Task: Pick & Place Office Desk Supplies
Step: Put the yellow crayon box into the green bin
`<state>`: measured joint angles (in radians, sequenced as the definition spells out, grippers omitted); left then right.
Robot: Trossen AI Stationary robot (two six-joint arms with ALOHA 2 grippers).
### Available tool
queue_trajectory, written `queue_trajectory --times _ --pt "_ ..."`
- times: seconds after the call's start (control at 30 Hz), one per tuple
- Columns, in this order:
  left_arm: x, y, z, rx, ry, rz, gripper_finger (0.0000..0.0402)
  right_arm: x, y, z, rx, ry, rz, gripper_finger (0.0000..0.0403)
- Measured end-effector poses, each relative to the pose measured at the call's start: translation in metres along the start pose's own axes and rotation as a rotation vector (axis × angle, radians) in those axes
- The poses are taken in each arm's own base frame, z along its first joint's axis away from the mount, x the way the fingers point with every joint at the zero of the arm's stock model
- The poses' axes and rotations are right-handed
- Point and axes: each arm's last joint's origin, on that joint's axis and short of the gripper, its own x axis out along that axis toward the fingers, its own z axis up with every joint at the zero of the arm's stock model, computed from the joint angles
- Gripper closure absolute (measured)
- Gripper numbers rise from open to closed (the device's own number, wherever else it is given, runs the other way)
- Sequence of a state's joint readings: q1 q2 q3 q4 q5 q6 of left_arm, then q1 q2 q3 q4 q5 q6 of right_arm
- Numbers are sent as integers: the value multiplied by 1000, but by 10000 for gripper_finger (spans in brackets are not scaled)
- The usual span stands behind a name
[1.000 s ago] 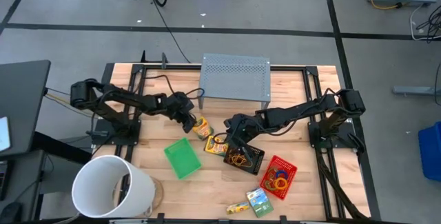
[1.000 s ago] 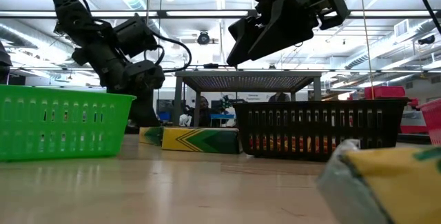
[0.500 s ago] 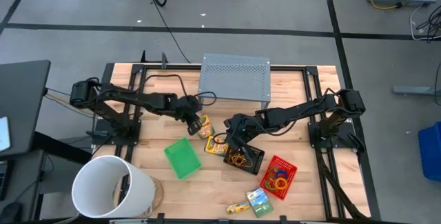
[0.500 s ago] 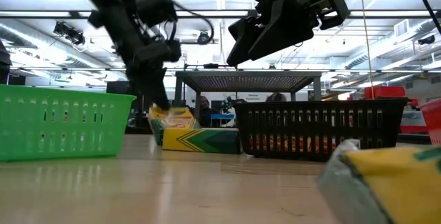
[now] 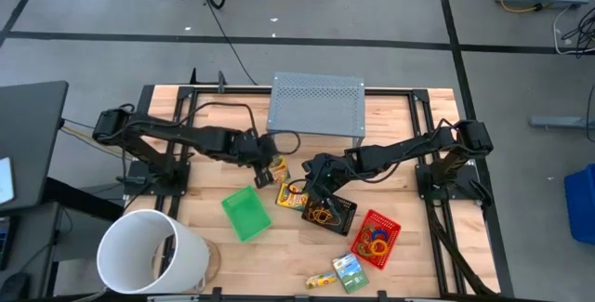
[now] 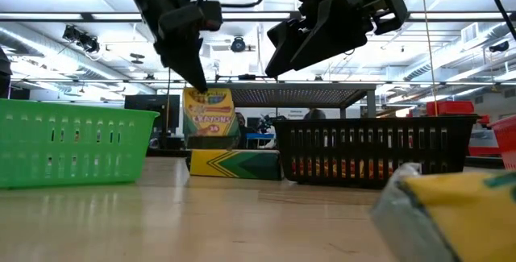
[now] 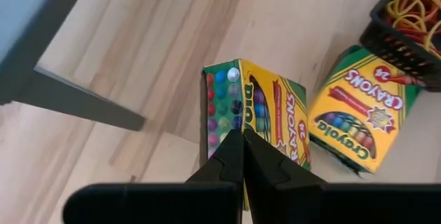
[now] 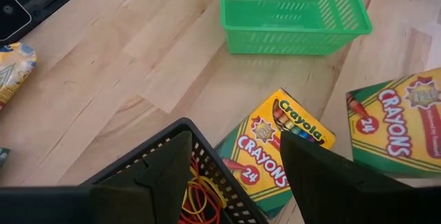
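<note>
The left gripper [image 7: 242, 156] was clenched on the top edge of a crayon box [image 7: 253, 124], its fingers pinching the thin cardboard flap so tightly that they looked pressed together. In the low view the crayon box [image 6: 209, 117] hung clear of the table [image 6: 242, 222], upright beneath the fingertips, above and just behind a second crayon box [image 6: 235, 164] lying flat beside the black mesh tray [image 6: 371, 149]. I judged the held box light and fairly stiff, though a pinch on one flap could let it swing or tear; a hold across its narrow sides would seem surer. The left arm reached from its base toward the table's middle, wrist pitched steeply down. The right gripper [image 8: 234, 162] stood released, jaws wide, hovering over the black tray's corner, where rubber bands [image 8: 200, 196] lay, with the green mesh tray [image 8: 293, 10] well beyond it.
</note>
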<state>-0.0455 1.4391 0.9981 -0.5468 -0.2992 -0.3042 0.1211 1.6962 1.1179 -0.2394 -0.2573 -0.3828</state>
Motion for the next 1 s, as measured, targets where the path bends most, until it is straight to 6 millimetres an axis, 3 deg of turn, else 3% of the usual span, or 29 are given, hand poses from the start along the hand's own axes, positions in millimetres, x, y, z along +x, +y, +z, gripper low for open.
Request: queue_trajectory --times 0.6,1.0 --pt "-47 -26 5 47 25 154 401 0 0 0 2 4 1 172" --pt "-70 -48 -19 15 92 194 401 0 0 0 3 5 2 172"
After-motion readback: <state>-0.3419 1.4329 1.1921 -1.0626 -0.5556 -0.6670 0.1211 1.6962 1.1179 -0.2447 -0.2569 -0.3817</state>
